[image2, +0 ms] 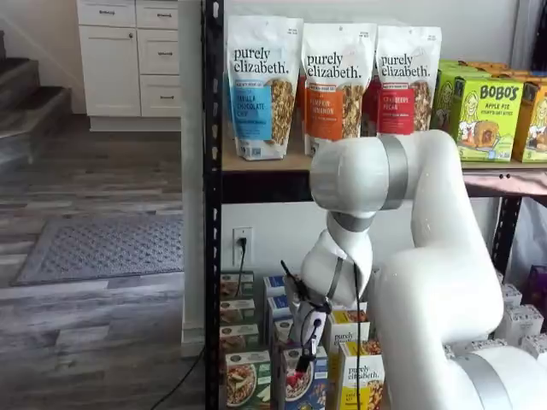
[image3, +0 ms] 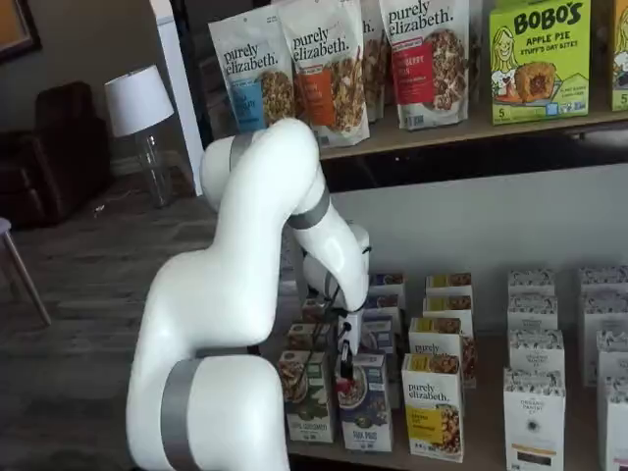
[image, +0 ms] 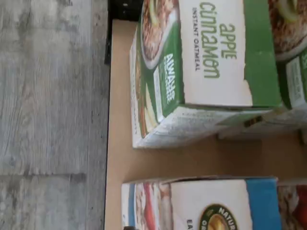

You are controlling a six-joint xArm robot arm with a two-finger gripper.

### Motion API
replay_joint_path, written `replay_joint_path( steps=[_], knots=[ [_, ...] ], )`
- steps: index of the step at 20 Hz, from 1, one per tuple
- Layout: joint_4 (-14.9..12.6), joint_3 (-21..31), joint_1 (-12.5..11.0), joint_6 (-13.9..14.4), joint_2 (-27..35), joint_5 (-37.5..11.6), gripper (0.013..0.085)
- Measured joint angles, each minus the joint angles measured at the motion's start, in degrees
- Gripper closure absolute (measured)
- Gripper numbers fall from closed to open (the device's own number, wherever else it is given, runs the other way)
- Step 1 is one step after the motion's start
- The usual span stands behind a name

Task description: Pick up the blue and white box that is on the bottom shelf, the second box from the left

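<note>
The blue and white box (image3: 365, 402) stands upright at the front of the bottom shelf (image3: 484, 437), between a green-and-white carton (image3: 306, 397) and a yellow-and-white carton (image3: 434, 407). In both shelf views my gripper (image3: 345, 355) hangs just above this box (image2: 303, 386) with its black fingers pointing down. Nothing is between them, and the jaws stand open. The gripper (image2: 306, 354) touches no carton. The wrist view shows the blue and white box's (image: 216, 203) face with a round logo, and the tan shelf board (image: 192, 160) beside it.
The green "apple cinnamon" carton (image: 201, 67) stands a small gap away from the blue box. More rows of small cartons (image3: 535, 392) fill the shelf to the right. Granola bags (image2: 338, 81) stand on the level above. A black steel post (image2: 213, 205) marks the rack's left edge, with grey floor (image: 48, 115) beyond.
</note>
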Motion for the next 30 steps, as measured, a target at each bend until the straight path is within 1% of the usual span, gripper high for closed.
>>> replay_joint_path(
  steps=[2,4,9,12,17,20,26,30],
  knots=[
    [-2.02,-0.78,-0.19,1.69,0.50,0.76,0.0130],
    [-3.43,-1.42,-0.23,2.94,0.98,1.17,0.0130],
    [-8.64,-3.37,-0.15,7.68,2.52,2.89,0.0130],
    [-10.14,-3.90,-0.06,9.08,3.07,3.13,0.0130],
    [-14.09,-5.02,-0.20,12.49,3.71,4.85,0.0130],
    [-15.67,-5.13,-0.23,13.84,3.90,4.96,0.0130],
    [-17.48,-5.50,-0.27,15.37,4.29,5.72,0.0130],
    [-18.46,-5.17,-0.34,16.10,4.33,5.36,0.0130]
  ],
)
